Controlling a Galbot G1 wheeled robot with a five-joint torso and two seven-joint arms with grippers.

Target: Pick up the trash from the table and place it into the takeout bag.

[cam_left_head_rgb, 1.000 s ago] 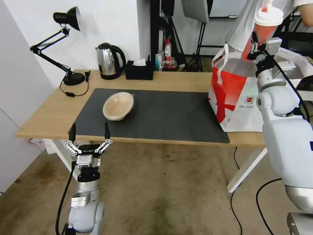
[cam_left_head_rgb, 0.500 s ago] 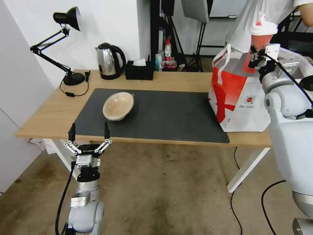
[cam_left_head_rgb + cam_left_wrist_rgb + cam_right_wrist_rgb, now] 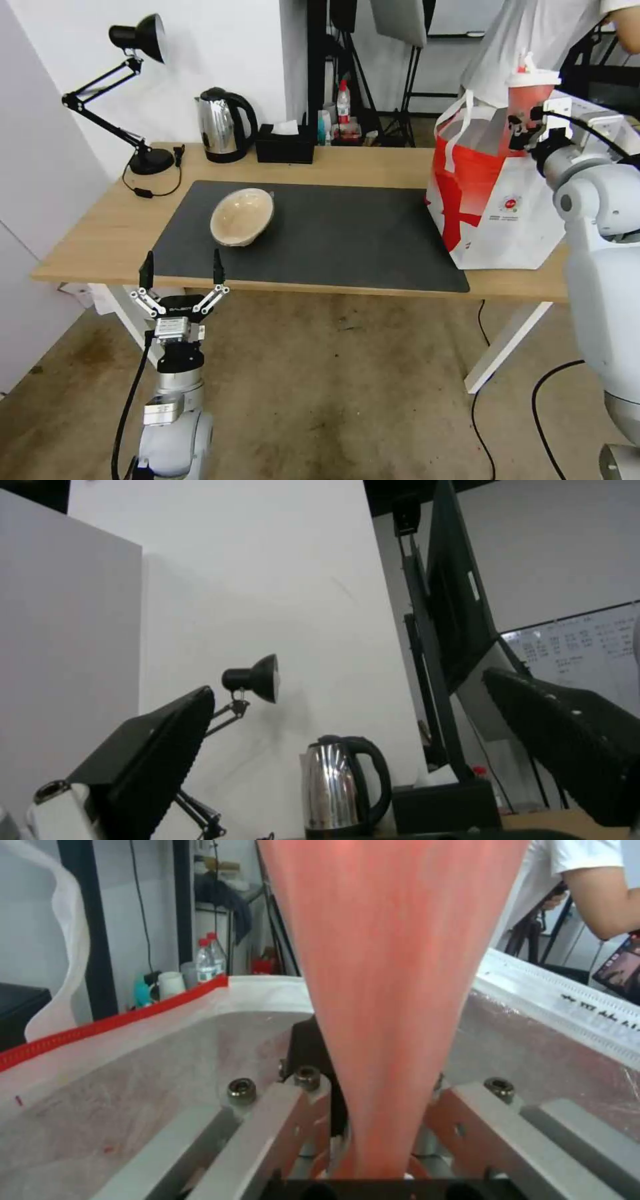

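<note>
My right gripper [image 3: 523, 127] is shut on the red drink cup with a white lid [image 3: 528, 93], holding it upright in the open mouth of the red-and-white takeout bag [image 3: 490, 200] at the table's right end. In the right wrist view the cup [image 3: 393, 990] rises between the fingers with the bag's lining [image 3: 133, 1075] around it. A beige paper-like bowl [image 3: 242, 216] lies tilted on the dark grey mat [image 3: 333, 233] of the light-wood table [image 3: 100, 233]. My left gripper [image 3: 181, 270] hangs open in front of the table's front edge, left of the bowl.
A steel kettle [image 3: 223, 125], a black tissue box [image 3: 285, 145] and a black desk lamp [image 3: 137, 40] stand along the table's back. A person in a white shirt stands behind the bag. Cables run over the floor at the right.
My right gripper has lowered the red cup toward the bag's opening. The left arm and the bowl have not moved.
</note>
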